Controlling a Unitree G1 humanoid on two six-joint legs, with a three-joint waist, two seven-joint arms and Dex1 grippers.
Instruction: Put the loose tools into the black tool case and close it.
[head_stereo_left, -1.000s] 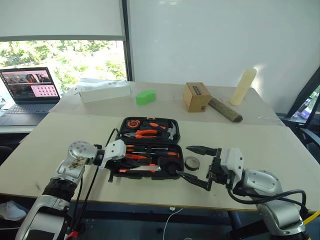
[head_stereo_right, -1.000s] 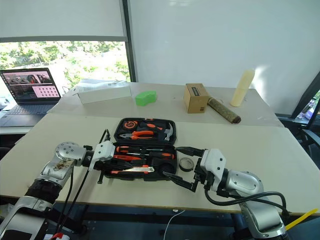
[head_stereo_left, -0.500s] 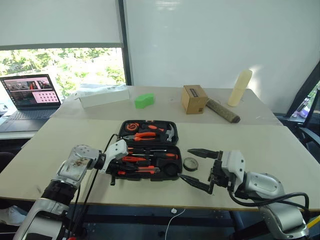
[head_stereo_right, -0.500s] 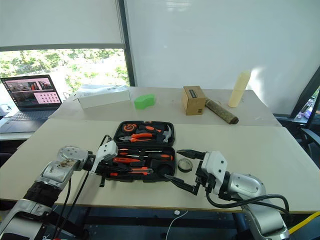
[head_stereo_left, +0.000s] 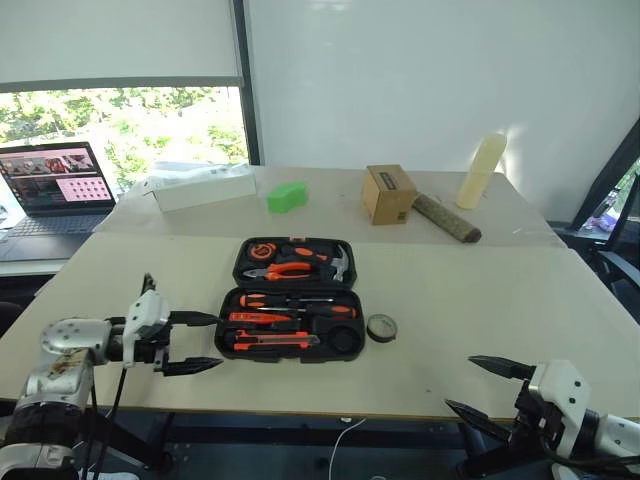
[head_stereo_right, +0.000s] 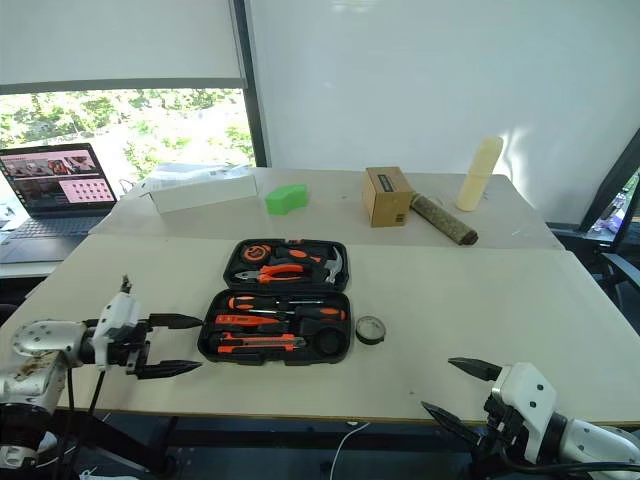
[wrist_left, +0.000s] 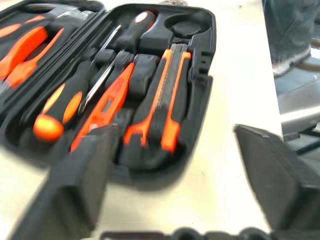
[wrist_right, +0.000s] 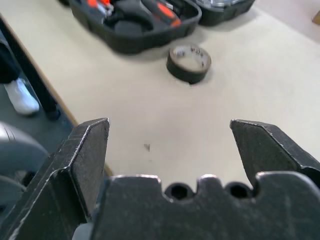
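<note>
The black tool case (head_stereo_left: 226, 338) lies open in the middle of the table, lid half at the back holding pliers and a hammer. In its near half rest two orange-black screwdrivers (head_stereo_left: 298, 300), a slim orange tool (wrist_left: 102, 107) and the utility knife (head_stereo_left: 276, 341). The small black tape roll (head_stereo_left: 381, 327) sits on the table just right of the case. My left gripper (head_stereo_left: 215, 341) hovers open just left of the case, pointing at it, nothing between its fingers. Open and empty, my right gripper (head_stereo_left: 460, 382) hangs at the table's front right edge, well short of the tape roll (wrist_right: 189, 62).
At the back stand a green block (head_stereo_left: 287, 195), a small cardboard box (head_stereo_left: 390, 193), a brown roll (head_stereo_left: 447, 218), a cream cylinder (head_stereo_left: 481, 170) and a flat white box (head_stereo_left: 195, 185). A laptop (head_stereo_left: 55, 185) sits at the far left.
My left gripper has opened and pulled away leftward out of the case. My right gripper has drawn back and to the right, from beside the tape roll to the front edge.
</note>
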